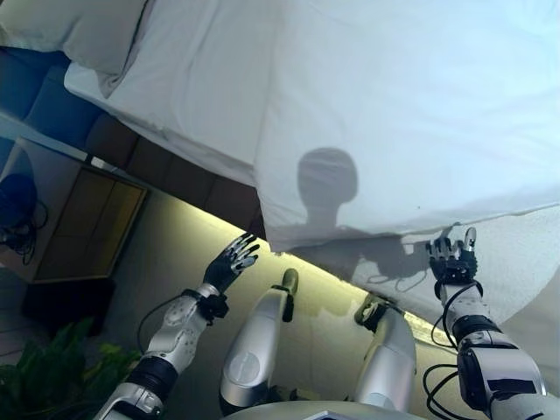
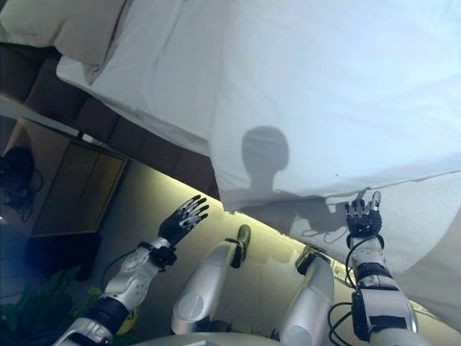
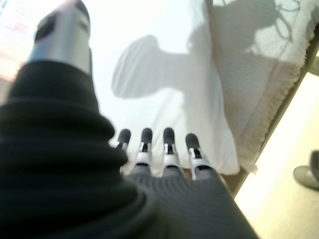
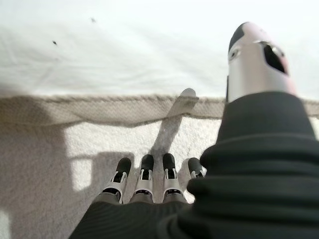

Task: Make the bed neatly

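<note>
White duvet [image 1: 394, 114] edge lies just beyond right robot hand [image 1: 452, 259].

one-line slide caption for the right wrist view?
Open right robot hand rests over the textured off-white mattress pad, below the smooth white duvet's edge.

A white duvet [image 1: 394, 114] lies spread over the bed, its edge overhanging a textured white blanket [image 1: 525, 262].

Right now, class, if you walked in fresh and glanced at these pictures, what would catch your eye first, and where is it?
The big white duvet fills most of the view, its lower edge hanging over a textured white sheet at the bed's side. The right hand reaches to that edge with straight fingers, while the left hand hangs open in the air over the floor, short of the bed. A pillow lies at the far upper left.
</note>
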Controlling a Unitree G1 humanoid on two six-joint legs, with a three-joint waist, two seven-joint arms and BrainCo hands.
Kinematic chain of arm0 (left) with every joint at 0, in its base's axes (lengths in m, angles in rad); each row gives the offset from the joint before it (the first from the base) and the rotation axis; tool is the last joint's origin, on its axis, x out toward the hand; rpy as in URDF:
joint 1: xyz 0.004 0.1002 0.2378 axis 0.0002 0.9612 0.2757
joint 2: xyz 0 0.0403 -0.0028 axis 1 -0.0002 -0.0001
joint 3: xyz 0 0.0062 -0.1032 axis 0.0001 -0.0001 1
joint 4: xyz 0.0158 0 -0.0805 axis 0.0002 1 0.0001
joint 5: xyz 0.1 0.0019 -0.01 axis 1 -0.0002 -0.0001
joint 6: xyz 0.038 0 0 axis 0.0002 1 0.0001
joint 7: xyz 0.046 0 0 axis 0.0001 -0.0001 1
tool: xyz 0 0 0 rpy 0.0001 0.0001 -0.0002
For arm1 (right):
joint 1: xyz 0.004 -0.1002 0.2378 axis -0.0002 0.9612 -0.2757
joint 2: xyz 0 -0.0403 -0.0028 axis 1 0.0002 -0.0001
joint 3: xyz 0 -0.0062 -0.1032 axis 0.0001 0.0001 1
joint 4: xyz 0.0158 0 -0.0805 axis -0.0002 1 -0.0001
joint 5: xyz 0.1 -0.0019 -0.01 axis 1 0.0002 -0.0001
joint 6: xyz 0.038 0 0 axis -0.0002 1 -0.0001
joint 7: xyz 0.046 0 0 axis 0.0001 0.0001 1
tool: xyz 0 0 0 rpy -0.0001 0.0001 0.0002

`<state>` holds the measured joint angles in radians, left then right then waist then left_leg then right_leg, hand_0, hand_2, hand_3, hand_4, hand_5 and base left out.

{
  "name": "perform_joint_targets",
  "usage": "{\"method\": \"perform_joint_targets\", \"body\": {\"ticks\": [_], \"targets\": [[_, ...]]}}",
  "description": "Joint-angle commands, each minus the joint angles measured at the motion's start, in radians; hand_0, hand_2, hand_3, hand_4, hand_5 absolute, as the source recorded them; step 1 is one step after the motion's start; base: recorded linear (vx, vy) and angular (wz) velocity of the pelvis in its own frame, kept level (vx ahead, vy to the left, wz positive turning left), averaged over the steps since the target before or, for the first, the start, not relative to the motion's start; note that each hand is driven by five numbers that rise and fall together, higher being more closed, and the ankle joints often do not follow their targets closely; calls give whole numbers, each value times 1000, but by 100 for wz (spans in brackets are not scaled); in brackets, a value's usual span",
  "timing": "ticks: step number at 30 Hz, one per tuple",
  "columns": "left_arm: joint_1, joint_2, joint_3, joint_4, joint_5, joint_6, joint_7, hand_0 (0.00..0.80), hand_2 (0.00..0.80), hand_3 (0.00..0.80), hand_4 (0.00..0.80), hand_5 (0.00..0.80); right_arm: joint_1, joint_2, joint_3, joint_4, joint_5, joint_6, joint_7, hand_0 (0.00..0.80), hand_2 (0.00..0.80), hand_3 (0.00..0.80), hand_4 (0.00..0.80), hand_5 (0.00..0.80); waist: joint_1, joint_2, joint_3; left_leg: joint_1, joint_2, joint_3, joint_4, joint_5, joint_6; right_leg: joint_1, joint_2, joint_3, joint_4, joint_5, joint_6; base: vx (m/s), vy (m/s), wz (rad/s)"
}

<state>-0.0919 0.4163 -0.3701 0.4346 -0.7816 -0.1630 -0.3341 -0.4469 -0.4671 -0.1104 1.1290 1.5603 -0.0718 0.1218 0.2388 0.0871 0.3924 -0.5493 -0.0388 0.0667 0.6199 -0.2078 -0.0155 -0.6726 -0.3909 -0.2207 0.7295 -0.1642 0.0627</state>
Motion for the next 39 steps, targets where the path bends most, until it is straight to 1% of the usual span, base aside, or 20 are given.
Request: {"method": "perform_joint_targets", "body": {"ticks": [1, 4, 8, 10, 11, 12, 13, 14, 16, 18, 21, 25, 26, 31, 36, 39], "targets": [[21, 14, 10, -82, -58, 11, -13, 0, 0, 0, 0, 0, -64, -67, -43, -9, -51, 24, 34, 0, 0, 0, 0, 0, 45, 13, -21, -89, -19, -24, 46, 14, 59, -22, -5, 42, -50, 202, 119, 62, 0, 0], [4, 14, -9, -80, -53, -8, -8, 0, 0, 0, 0, 0, -77, -57, -37, 20, -40, 28, 36, 0, 0, 0, 0, 0, 49, 12, -2, -83, -19, -34, 10, 34, 56, -10, 5, 35, -90, 213, 127, -25, -57, 0], [-13, 1, -13, -40, -25, -42, 1, 0, 0, 0, 0, 0, -67, -11, -24, 60, -5, 33, 48, 0, 0, 0, 0, 0, 57, -1, 15, -49, -15, -41, -57, 63, 53, 38, 11, 12, -162, 238, 133, 11, -89, -4], [-10, -6, -1, -36, -11, -36, 2, 0, 0, 0, 0, 0, -39, 10, -26, 67, 5, 26, 65, 0, 0, 0, 0, 0, 60, -5, 13, -20, -13, -43, -79, 69, 51, 71, 5, -1, -189, 248, 136, 74, -44, -8], [-8, -5, 6, -39, -3, -27, 6, 0, 0, 0, 0, 0, -25, 17, -28, 64, 10, 20, 78, 0, 0, 0, 0, 0, 60, -8, 13, -12, -14, -33, -96, 99, 55, 85, -4, -20, -215, 276, 121, 101, -17, -4], [-8, -4, 7, -41, -2, -23, 9, 0, 0, 0, 0, 0, -22, 19, -28, 62, 11, 17, 82, 0, 0, 0, 0, 0, 61, -7, 7, 4, -12, -42, -96, 73, 50, 98, 0, -11, -209, 254, 138, 0, 0, 0], [-9, -2, 9, -46, 0, -16, 13, 0, 0, 0, 0, 0, -14, 22, -30, 55, 10, 8, 92, 0, 0, 0, 0, 0, 59, -8, 9, 1, -12, -30, -104, 100, 53, 102, -9, -28, -224, 278, 122, 68, -6, 2], [-11, 0, 11, -50, 2, -11, 18, 0, 0, 0, 0, 0, -9, 23, -32, 49, 9, -2, 103, 0, 0, 0, 0, 0, 58, -8, 8, 7, -10, -28, -103, 97, 53, 109, -12, -30, -224, 276, 122, 0, 0, 0], [-14, 7, 12, -57, -1, 3, 33, 0, 0, 0, 0, 0, -4, 26, -31, 20, 2, -26, 116, 0, 0, 0, 0, 0, 53, -6, 4, 12, -9, -25, -97, 90, 54, 112, -15, -30, -213, 268, 121, 66, 13, 4], [-11, 12, 13, -51, -9, 10, 37, 0, 0, 0, 0, 0, -10, 21, -34, -13, -4, -35, 104, 0, 0, 0, 0, 0, 49, -1, 1, 12, -9, -24, -85, 82, 56, 105, -18, -25, -188, 256, 119, 69, 45, 7], [0, 16, 17, -36, -20, 5, 20, 0, 0, 0, 0, 0, -34, 9, -41, -51, -11, -31, 65, 0, 0, 0, 0, 0, 47, 3, 3, 3, -8, -26, -66, 76, 57, 87, -16, -13, -151, 244, 119, 56, 26, 6], [3, 24, 13, -35, -18, -7, 8, 0, 0, 0, 0, 0, -72, -18, -48, -63, -8, -23, 26, 0, 0, 0, 0, 0, 55, 1, 18, -12, -6, -24, -58, 77, 57, 84, -15, -20, -148, 243, 119, 22, -27, 0], [1, 25, 12, -29, -15, -15, 5, 0, 0, 0, 0, 0, -82, -25, -50, -60, -11, -22, 17, 0, 0, 0, 0, 0, 59, 0, 18, -10, -5, -33, -48, 48, 52, 87, -9, -11, -134, 219, 136, 52, -68, -6], [-7, 24, 4, -11, -11, -35, 8, 0, 0, 0, 0, 0, -121, -61, -62, -22, 21, -12, 15, 0, 0, 0, 0, 0, 70, 3, 32, -43, -10, -34, -13, 37, 56, 63, -12, -18, -95, 207, 132, 13, -27, -4], [-25, 19, -4, 5, -32, -55, 2, 0, 0, 0, 0, 0, -185, -112, -60, 17, 5, 0, 5, 0, 0, 0, 0, 0, 70, 28, 52, -109, -23, -31, 40, 32, 59, -7, -12, -1, -28, 191, 126, -10, 19, 4], [-32, 14, -10, 5, -38, -62, -2, 0, 0, 0, 0, 0, -212, -139, -53, 36, -5, 16, 20, 0, 0, 0, 0, 0, 71, 41, 60, -138, -31, -27, 63, 27, 62, -41, -10, 8, 2, 178, 122, -15, 23, 2]]}}
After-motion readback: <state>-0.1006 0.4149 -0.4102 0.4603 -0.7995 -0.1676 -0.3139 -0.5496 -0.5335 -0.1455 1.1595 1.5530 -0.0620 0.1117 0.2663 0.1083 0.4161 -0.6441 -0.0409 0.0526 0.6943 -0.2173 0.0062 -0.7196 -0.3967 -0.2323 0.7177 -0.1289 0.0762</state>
